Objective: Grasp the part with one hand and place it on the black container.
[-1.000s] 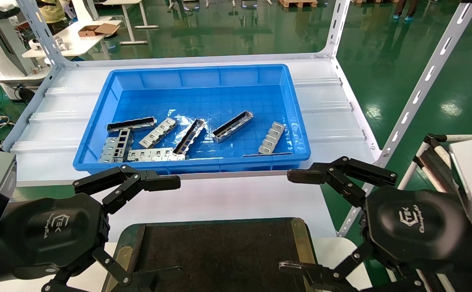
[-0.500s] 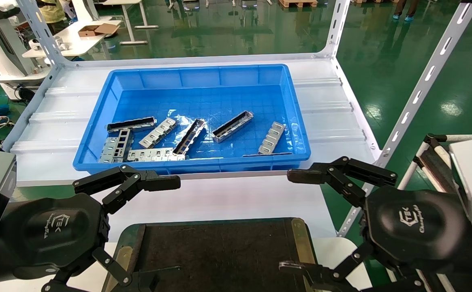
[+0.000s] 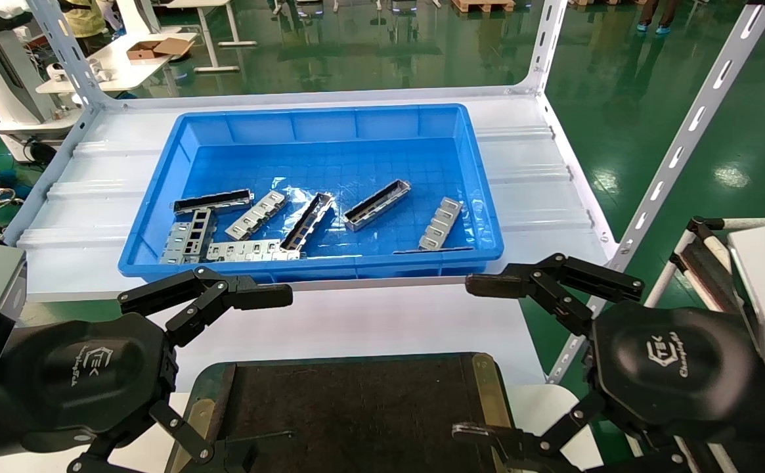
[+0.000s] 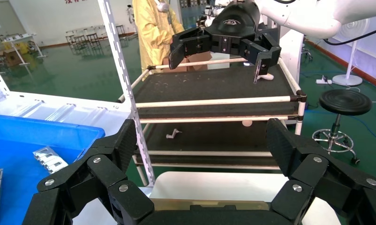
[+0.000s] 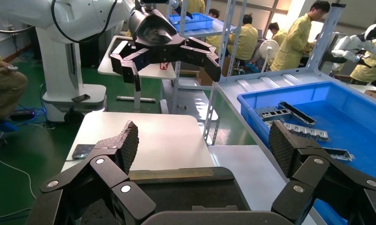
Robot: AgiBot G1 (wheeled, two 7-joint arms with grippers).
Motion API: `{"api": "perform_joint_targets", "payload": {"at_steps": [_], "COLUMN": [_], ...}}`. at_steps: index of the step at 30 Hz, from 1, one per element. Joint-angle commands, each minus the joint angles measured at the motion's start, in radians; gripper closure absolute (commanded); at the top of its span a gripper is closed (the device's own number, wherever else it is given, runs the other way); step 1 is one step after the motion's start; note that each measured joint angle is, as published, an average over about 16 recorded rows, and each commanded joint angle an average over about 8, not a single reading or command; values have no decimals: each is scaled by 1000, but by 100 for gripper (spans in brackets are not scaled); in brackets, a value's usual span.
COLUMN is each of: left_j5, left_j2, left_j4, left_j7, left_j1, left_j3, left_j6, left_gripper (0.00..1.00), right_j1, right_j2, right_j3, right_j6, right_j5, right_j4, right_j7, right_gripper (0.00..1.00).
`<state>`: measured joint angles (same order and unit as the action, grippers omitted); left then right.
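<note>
Nothing has moved: I see both hands, left (image 3: 251, 374) and right (image 3: 480, 358), still spread wide beside the black container (image 3: 356, 407).

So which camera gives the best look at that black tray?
The head view: the black container lies between the open left gripper and right gripper, floor and brass rim visible. The left wrist view shows only a rim sliver behind its own fingers, the right one just a corner and part of the floor.
</note>
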<state>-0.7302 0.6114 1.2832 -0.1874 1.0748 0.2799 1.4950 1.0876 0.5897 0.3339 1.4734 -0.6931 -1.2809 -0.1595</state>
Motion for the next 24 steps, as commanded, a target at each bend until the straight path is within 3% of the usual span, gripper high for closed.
{"api": "perform_joint_targets", "payload": {"at_steps": [1, 24], "left_j5": [0, -7], "left_j2": [0, 7], "left_j4": [0, -5], "left_j7": [0, 7], "left_j1": [0, -1], "left_j3": [0, 1], "left_j6": [0, -12], "left_gripper": [0, 0], "right_j1": [0, 0], "right_j2": [0, 0], "right_j3": [0, 0], "right_j6": [0, 0], "right_j5": [0, 0], "right_j4": [0, 1], "right_j7": [0, 0], "right_gripper": [0, 0]}}
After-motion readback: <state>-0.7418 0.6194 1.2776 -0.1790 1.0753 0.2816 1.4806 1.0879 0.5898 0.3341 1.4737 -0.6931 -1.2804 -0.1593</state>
